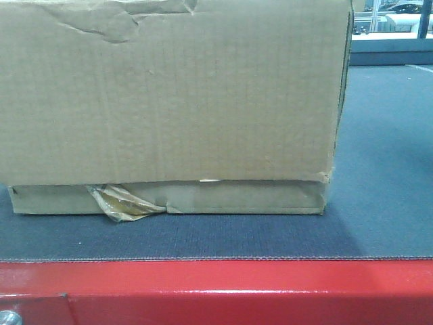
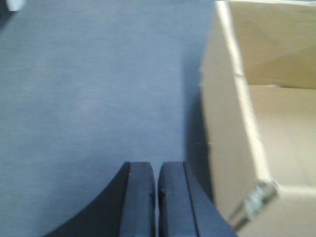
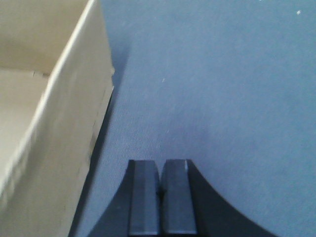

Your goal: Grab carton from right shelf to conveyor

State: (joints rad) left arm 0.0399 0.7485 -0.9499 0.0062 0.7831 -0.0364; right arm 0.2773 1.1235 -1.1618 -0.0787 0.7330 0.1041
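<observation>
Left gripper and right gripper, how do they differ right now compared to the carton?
The left gripper has the carton to its right; the right gripper has it to its left. The left sits closer to the carton's wall than the right. Both are shut, empty, and hang over the blue conveyor.

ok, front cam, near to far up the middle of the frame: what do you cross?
Red frame edge → bare strip of the belt → carton, sitting on the belt. The torn tape hangs at the carton's lower front, left of centre.
</observation>
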